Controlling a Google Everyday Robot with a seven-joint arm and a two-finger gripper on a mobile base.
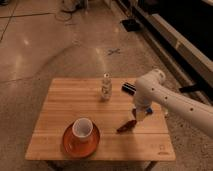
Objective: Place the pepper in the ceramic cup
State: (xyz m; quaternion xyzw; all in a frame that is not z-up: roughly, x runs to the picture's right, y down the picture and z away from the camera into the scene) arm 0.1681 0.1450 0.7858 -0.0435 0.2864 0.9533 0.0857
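The speckled, polished stone floor [40, 45] fills the camera view and carries a small blue cross mark [114, 51] at 12 o'clock from the table. The rectangular light wooden slat table [60, 107] stands in the lower half of the view. The white tubular robot arm [175, 102] enters from the 3 o'clock side, bends at a rounded joint above the table's right part, and turns downward. The wide orange-red round saucer [70, 145] lies at 7 o'clock from the table's middle, near the front edge. The round white ceramic cup [82, 128] with a white inside stands upright on this saucer, its mouth open upward. The gripper [139, 115] hangs at the arm's lower end, at 3 o'clock from the table's middle and low over the tabletop; whether it is open or closed cannot be told. The small clear bottle [105, 88] with a white cap stands upright at 12 o'clock. The black oblong case [128, 88] lies at 1 o'clock, partly hidden behind the arm's joint. The small slender dark-red chili-shaped pepper [126, 126] lies flat on the tabletop at 4 o'clock, just beside the gripper at its 7 o'clock side, and well apart from the cup, which sits at 9 o'clock from it.
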